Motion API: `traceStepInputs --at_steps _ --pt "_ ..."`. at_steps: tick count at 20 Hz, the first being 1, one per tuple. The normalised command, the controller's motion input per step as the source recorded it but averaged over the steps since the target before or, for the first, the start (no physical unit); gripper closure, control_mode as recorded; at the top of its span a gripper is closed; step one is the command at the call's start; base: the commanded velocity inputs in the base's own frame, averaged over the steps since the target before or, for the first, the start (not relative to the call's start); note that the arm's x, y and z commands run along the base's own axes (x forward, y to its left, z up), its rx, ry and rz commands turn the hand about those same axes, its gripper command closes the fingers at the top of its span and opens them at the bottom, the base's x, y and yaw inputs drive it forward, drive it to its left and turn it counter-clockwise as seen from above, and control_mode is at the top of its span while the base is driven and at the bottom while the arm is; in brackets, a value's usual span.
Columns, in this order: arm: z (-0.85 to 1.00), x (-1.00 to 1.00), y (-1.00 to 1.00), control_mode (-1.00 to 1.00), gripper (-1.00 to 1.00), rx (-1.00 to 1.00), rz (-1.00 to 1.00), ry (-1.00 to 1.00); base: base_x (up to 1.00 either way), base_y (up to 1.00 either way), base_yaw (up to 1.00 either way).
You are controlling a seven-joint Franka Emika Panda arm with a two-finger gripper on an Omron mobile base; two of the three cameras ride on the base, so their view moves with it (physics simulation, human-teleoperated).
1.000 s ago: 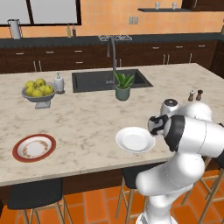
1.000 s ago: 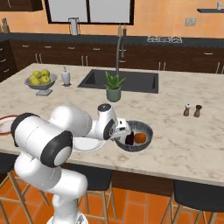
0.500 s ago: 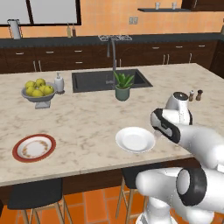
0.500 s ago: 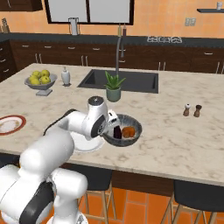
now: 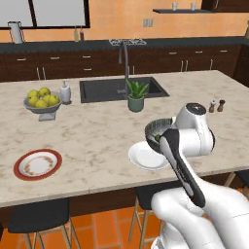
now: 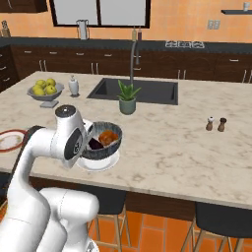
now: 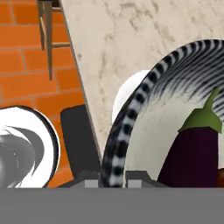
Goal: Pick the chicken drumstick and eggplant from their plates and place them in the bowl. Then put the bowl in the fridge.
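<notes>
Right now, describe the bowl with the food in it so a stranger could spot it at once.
On the marble island, near its front edge, the robot's fingers clamp the rim of a dark streaked bowl above a white plate. It holds a drumstick and an eggplant, unlike the pedestal bowl of lemons.

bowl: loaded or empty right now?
Loaded. The bowl holds the chicken drumstick and the eggplant, and the gripper is shut on its rim, above the white plate.
</notes>
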Motion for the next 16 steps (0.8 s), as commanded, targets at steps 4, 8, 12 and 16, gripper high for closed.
traceStepInputs --at_steps 4,8,12,16 --pt "0.35 -1.0 0.11 -1.0 1.0 -0.21 0.44 -0.02 0.0 0.0 0.0" --pt "0.28 -1.0 -0.36 -1.0 1.0 0.0 0.12 -0.1 0.0 0.0 0.0" --pt "0.2 -0.97 -0.24 -1.0 1.0 0.0 0.1 -0.05 0.0 0.0 0.0" --pt "-0.02 -0.63 0.0 -1.0 1.0 -0.02 0.06 -0.08 0.0 0.0 0.0"
